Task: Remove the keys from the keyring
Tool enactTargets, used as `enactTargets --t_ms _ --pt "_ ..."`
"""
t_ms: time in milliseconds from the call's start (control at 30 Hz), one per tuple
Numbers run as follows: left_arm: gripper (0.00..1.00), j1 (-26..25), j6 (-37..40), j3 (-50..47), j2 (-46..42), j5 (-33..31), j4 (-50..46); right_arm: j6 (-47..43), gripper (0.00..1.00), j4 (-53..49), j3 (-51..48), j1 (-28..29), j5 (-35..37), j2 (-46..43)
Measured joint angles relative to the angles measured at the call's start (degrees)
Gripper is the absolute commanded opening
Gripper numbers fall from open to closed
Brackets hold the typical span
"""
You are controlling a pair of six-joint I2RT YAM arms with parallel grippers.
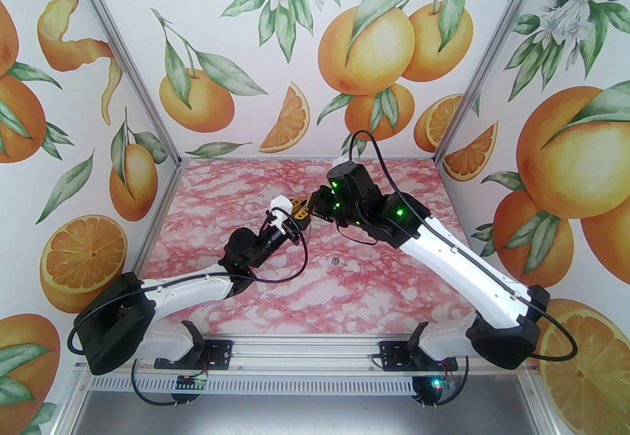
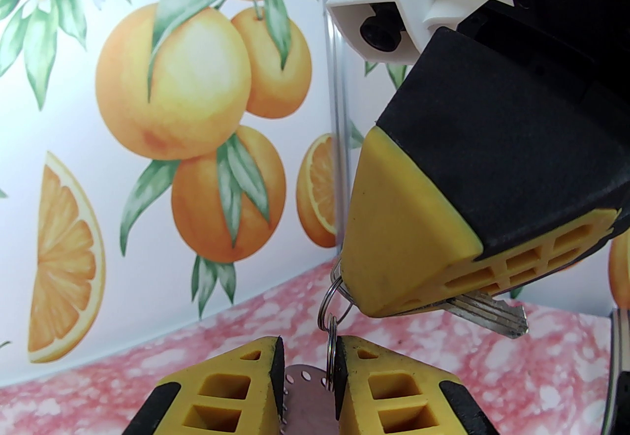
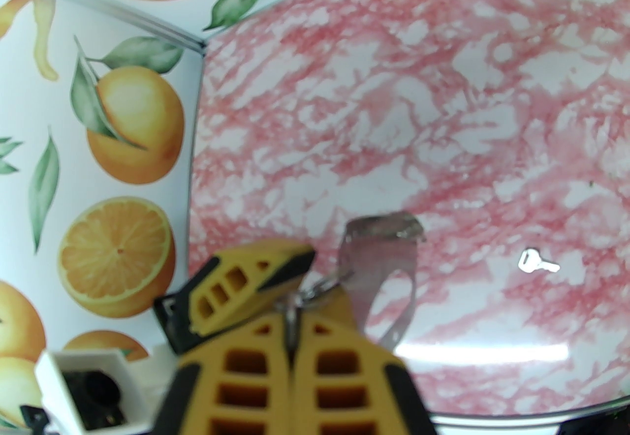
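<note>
Both grippers meet in the air over the middle of the table. My left gripper is shut on the keyring, a pinkish grey plate with a row of small holes, pinched between its yellow fingers. From the plate, small linked rings lead up to a silvery key. My right gripper is shut on that key, whose blade sticks out past the fingertips. In the right wrist view the keyring hangs as an oval loop beside the left gripper's finger. Another key lies loose on the table.
The pink marbled table is walled by orange-print panels on the left, back and right. The loose key rests on it nearer the arm bases than the grippers are. Aluminium posts stand at the back corners.
</note>
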Motion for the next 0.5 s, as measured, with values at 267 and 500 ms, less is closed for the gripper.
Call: enactTargets --t_ms 267,500 --pt "0.18 0.07 -0.31 0.94 0.74 1.01 -0.68 0.0 0.0 0.63 -0.09 0.0 0.48 -0.22" --pt "0.09 0.44 -1.29 1.11 1.03 2.03 -1.16 0.02 0.0 1.03 -0.37 0.0 0.87 -0.44"
